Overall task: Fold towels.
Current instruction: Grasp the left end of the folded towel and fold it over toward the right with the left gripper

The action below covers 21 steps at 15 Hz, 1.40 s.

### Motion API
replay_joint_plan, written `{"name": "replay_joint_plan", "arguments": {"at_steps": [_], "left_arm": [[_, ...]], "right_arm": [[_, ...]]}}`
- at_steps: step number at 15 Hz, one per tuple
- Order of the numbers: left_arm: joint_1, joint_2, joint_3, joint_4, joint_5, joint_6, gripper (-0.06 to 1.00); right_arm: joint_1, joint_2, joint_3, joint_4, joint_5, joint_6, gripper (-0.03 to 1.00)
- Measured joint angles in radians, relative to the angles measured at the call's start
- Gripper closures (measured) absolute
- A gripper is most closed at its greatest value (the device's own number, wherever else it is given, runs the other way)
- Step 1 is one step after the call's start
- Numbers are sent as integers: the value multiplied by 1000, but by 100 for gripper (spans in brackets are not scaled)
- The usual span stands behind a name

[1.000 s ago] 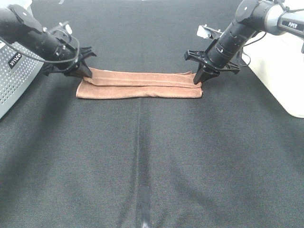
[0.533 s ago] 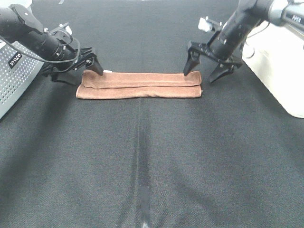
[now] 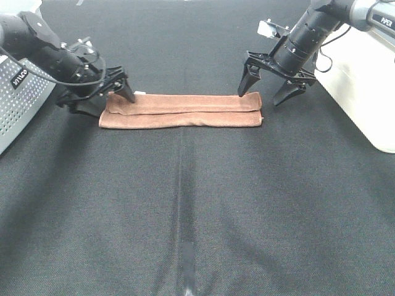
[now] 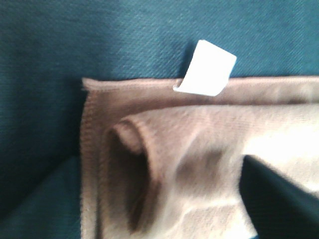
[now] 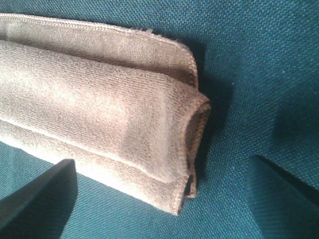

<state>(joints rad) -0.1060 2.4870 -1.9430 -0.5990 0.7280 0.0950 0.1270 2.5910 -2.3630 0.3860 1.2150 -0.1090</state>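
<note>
The rust-brown towel lies on the black cloth, folded lengthwise into a long narrow strip. My left gripper is open and straddles its left end, one fingertip at the far corner. In the left wrist view the towel's folded end and its white tag show, with a dark finger over the cloth. My right gripper is open just above the towel's right end. In the right wrist view the layered end lies between the two spread fingers. Neither gripper holds anything.
A grey perforated box stands at the left edge. A white unit stands at the right. The black table cover has a lengthwise crease down its middle.
Both grippers were shut on the towel's ends a few seconds ago. They have let go, and opened; the left has lowered slightly and the right has lifted slightly. The towel now lies flat and straighter.
</note>
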Motion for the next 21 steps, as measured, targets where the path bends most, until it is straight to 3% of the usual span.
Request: {"name": "replay_joint_plan", "arguments": {"at_steps": [4, 8, 12, 14, 15, 16, 17, 19, 21], "left_arm": [[-10, 14, -1, 1, -3, 0, 87], [-7, -19, 0, 66, 14, 0, 88], [8, -156, 0, 313, 87, -86, 88], [8, -208, 0, 357, 122, -131, 88], [0, -230, 0, 341, 129, -141, 88], [-30, -247, 0, 271, 131, -146, 88], [-30, -247, 0, 271, 131, -146, 88], [-89, -250, 0, 137, 116, -146, 88], [-174, -249, 0, 73, 18, -146, 88]], "right_arm": [[0, 0, 0, -1, 0, 0, 11], [0, -42, 0, 7, 2, 0, 11], [0, -107, 0, 16, 2, 0, 11], [0, -121, -1, 18, 2, 0, 11], [0, -121, -1, 18, 2, 0, 11], [0, -121, -1, 18, 2, 0, 11], [0, -121, -1, 18, 2, 0, 11], [0, -121, -1, 30, 2, 0, 11], [0, -121, -1, 34, 2, 0, 11]]}}
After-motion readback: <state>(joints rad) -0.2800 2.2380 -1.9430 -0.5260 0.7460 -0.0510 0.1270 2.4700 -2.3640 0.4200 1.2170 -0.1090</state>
